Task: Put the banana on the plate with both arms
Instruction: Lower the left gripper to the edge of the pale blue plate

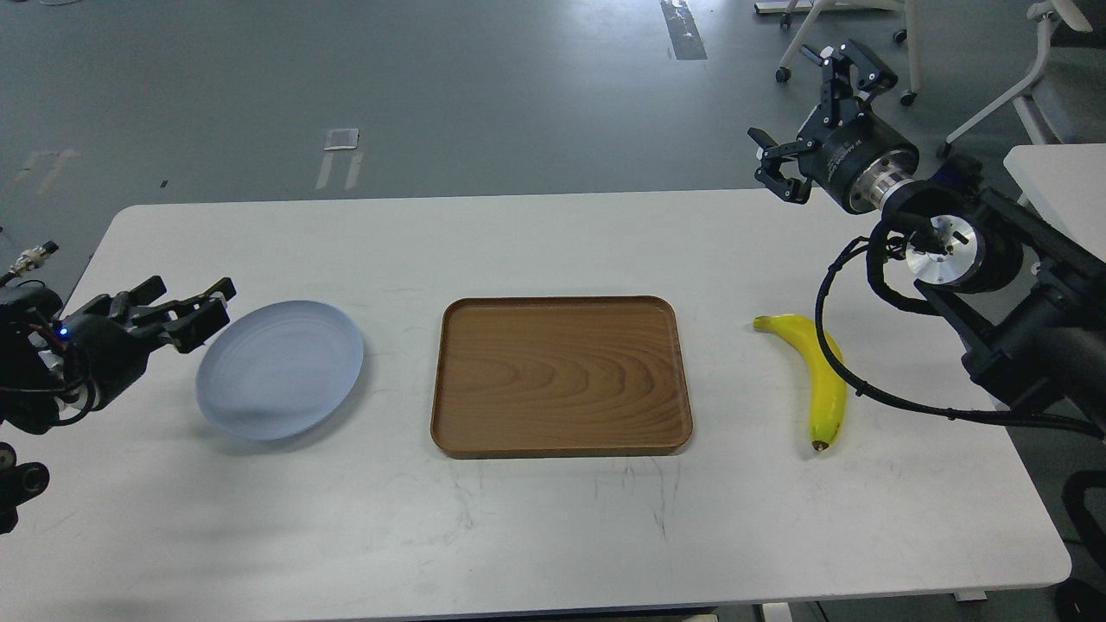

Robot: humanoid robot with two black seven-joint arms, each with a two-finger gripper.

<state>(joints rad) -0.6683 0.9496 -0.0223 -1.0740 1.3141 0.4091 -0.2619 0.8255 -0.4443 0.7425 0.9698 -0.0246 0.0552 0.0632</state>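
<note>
The yellow banana (823,373) lies on the white table at the right, its dark tip toward me. The pale blue plate (278,370) sits at the left, empty. My left gripper (192,301) is low at the left edge, just left of the plate's rim, pointing toward it, open and empty. My right gripper (802,105) is open and empty, held high over the table's far right edge, well beyond the banana. A black cable of the right arm crosses in front of the banana's middle.
A rectangular brown wooden tray (560,376) lies empty in the table's middle, between the plate and the banana. The white table (553,536) has bare surface along its front. Office chairs (1020,78) and a second table stand at the back right.
</note>
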